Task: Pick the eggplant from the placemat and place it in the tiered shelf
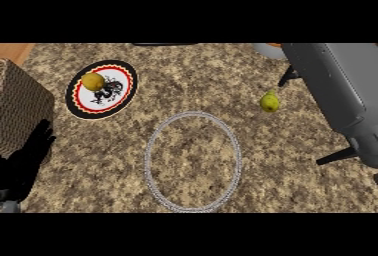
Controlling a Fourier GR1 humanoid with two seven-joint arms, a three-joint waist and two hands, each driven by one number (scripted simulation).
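Observation:
A round placemat point(103, 102) with a black dragon figure and a red-and-black rim lies at the upper left of the counter. On its upper part rests a yellow, rounded fruit point(93, 81); nothing purple like an eggplant shows. A second yellow-green, pear-shaped fruit point(270, 102) lies on the counter to the right. A silver wire ring point(150, 150) lies flat in the middle. My left hand point(29, 160) rests open at the lower left edge, fingers up. A black chair crosses the right side; of my right hand point(336, 156) nothing shows.
A brown woven box point(22, 110) stands at the left edge, just above my left hand. A grey bowl rim point(266, 50) peeks in at the top right, partly behind the black chair. A small black leg point(288, 77) sticks out from the chair.

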